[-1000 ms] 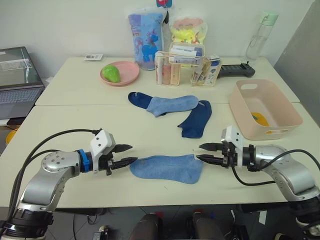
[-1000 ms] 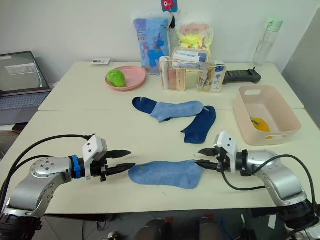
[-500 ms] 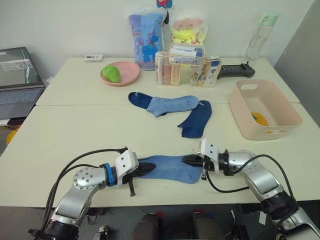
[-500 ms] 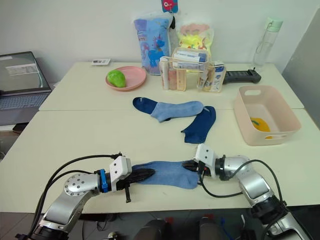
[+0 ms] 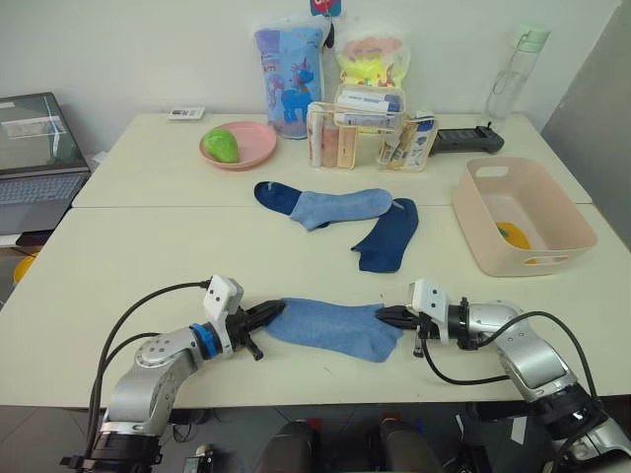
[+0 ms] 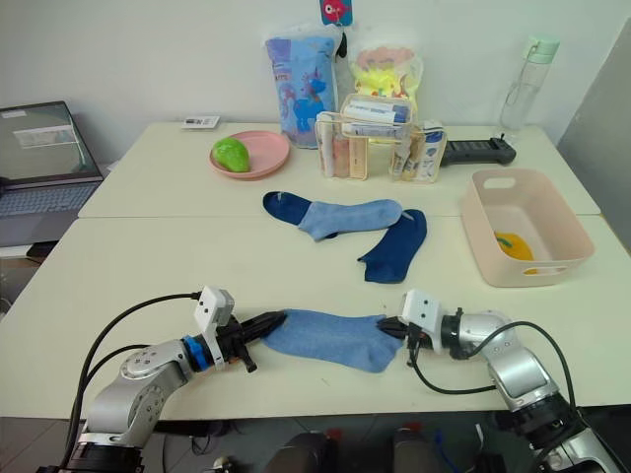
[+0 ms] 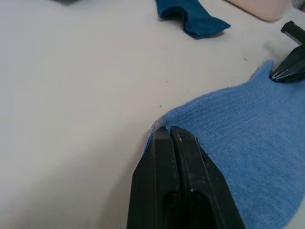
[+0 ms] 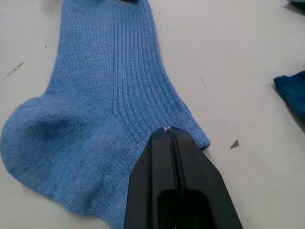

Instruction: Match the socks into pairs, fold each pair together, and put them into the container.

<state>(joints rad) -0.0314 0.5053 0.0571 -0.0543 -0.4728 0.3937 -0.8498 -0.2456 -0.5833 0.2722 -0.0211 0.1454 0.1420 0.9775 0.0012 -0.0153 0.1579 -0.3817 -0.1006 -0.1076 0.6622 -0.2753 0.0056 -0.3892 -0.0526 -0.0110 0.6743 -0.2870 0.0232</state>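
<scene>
Two grippers pinch the near light-blue sock [image 5: 330, 326] at opposite ends: my left gripper [image 5: 268, 315] with fingers pressed together on the toe edge, my right gripper [image 5: 391, 317] pinching the cuff. I should open both grippers and let it lie on the table. The tub [image 5: 552, 241] sits at 2 o'clock.

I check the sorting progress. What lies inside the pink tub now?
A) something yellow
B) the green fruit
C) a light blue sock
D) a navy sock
A: a yellow item lies at the bottom of the pink tub.
</scene>
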